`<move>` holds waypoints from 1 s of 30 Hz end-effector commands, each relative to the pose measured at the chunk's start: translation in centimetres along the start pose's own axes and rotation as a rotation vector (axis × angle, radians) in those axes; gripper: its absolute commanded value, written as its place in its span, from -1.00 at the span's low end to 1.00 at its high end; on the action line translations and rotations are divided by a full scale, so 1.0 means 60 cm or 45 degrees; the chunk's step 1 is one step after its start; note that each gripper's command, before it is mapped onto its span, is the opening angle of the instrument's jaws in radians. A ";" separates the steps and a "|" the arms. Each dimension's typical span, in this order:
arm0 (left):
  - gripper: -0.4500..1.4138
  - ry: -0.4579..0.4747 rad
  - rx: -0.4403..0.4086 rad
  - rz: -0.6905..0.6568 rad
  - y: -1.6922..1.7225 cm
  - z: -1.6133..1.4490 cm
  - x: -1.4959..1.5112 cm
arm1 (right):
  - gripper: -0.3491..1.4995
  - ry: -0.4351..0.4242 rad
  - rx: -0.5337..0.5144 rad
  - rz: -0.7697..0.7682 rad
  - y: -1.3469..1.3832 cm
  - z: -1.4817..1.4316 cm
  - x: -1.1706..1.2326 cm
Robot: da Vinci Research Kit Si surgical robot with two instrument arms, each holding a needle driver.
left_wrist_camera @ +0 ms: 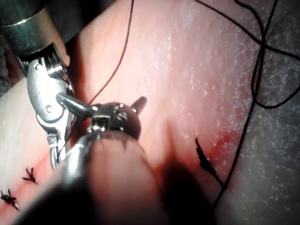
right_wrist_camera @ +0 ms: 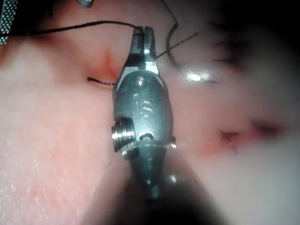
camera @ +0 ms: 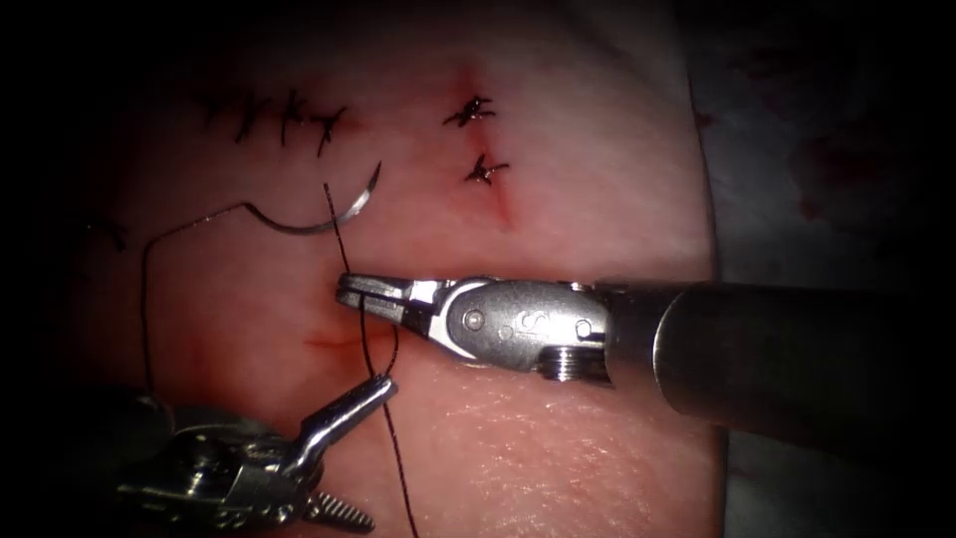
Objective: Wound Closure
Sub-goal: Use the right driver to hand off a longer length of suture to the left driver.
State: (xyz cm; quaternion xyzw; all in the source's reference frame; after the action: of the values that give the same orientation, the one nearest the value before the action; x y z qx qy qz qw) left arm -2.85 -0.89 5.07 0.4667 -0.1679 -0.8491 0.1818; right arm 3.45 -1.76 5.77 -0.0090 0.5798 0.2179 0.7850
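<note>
Needle lies loose on the tissue — right tool clenches the thin, floppy thread, left tool open, empty — best gripped mid-curve.

Glossy metal needle; moist, finely pebbled tissue.

The right arm's end effector reached in level from the right on a thick dark shaft, its wrist straight, its two jaws pressed together on the thread. The left arm's end effector came up from below left, wrist bent, jaws spread wide, one tilted up and right, the other lying low, holding nothing.
</note>
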 end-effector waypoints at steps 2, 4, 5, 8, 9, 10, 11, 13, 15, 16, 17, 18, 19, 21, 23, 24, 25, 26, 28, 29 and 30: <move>0.59 -0.005 0.004 0.012 0.0006 0.0017 -0.0002 | -1.00 0.004 -0.003 0.013 0.0009 0.0021 -0.0008; 0.55 -0.014 0.007 0.042 0.0017 0.0025 0.0003 | -1.00 0.001 -0.009 0.033 0.0014 0.0024 -0.0015; 0.55 -0.017 0.008 0.052 0.0020 0.0028 0.0004 | -1.00 -0.001 -0.011 0.039 0.0016 0.0025 -0.0017; 0.50 -0.025 0.011 0.067 0.0031 0.0034 0.0006 | -1.00 -0.011 -0.014 0.065 0.0024 0.0027 -0.0028; 0.48 -0.026 0.011 0.069 0.0033 0.0035 0.0007 | -1.00 -0.012 -0.016 0.065 0.0026 0.0027 -0.0028; 0.46 -0.029 0.012 0.070 0.0036 0.0036 0.0009 | -1.00 -0.013 -0.017 0.073 0.0028 0.0027 -0.0030; 0.42 -0.032 0.013 0.079 0.0038 0.0038 0.0010 | -1.00 -0.014 -0.018 0.081 0.0030 0.0028 -0.0030; 0.41 -0.042 0.016 0.083 0.0045 0.0046 0.0016 | -1.00 -0.015 -0.021 0.096 0.0033 0.0028 -0.0033; 0.44 -0.047 0.018 0.085 0.0048 0.0051 0.0020 | -1.00 -0.016 -0.022 0.102 0.0033 0.0029 -0.0035; 0.46 -0.051 0.019 0.085 0.0049 0.0054 0.0022 | -1.00 -0.015 -0.023 0.101 0.0032 0.0030 -0.0036; 0.44 -0.053 0.020 0.086 0.0049 0.0057 0.0024 | -1.00 -0.015 -0.023 0.100 0.0031 0.0030 -0.0037; 0.44 -0.051 0.021 0.086 0.0049 0.0059 0.0026 | -1.00 -0.015 -0.023 0.106 0.0030 0.0031 -0.0037; 0.42 -0.054 0.022 0.086 0.0049 0.0062 0.0029 | -1.00 -0.015 -0.023 0.105 0.0029 0.0031 -0.0038; 0.42 -0.061 0.025 0.084 0.0048 0.0070 0.0036 | -1.00 -0.018 -0.021 0.103 0.0027 0.0031 -0.0039; 0.41 -0.065 0.026 0.090 0.0046 0.0074 0.0040 | -1.00 -0.018 -0.021 0.103 0.0028 0.0031 -0.0039; 0.41 -0.067 0.026 0.097 0.0045 0.0075 0.0044 | -1.00 -0.018 -0.021 0.103 0.0028 0.0031 -0.0040; 0.41 -0.067 0.026 0.097 0.0045 0.0075 0.0044 | -1.00 -0.018 -0.021 0.103 0.0028 0.0031 -0.0040; 0.41 -0.068 0.026 0.097 0.0046 0.0076 0.0046 | -1.00 -0.018 -0.021 0.103 0.0028 0.0030 -0.0040; 0.32 -0.070 0.030 0.104 0.0046 0.0074 0.0048 | -1.00 -0.022 -0.020 0.103 0.0029 0.0030 -0.0040; -0.12 -0.066 0.033 0.105 0.0046 0.0074 0.0048 | -1.00 -0.022 -0.020 0.103 0.0029 0.0031 -0.0040; -0.84 -0.067 0.036 0.127 0.0046 0.0073 0.0048 | -1.00 -0.022 -0.020 0.103 0.0029 0.0031 -0.0040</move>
State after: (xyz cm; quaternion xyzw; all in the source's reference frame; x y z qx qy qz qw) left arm -3.28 -1.22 5.16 0.4382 -0.2054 -0.8499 0.2088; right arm 3.41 -1.67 6.04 0.0107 0.5698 0.2548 0.7812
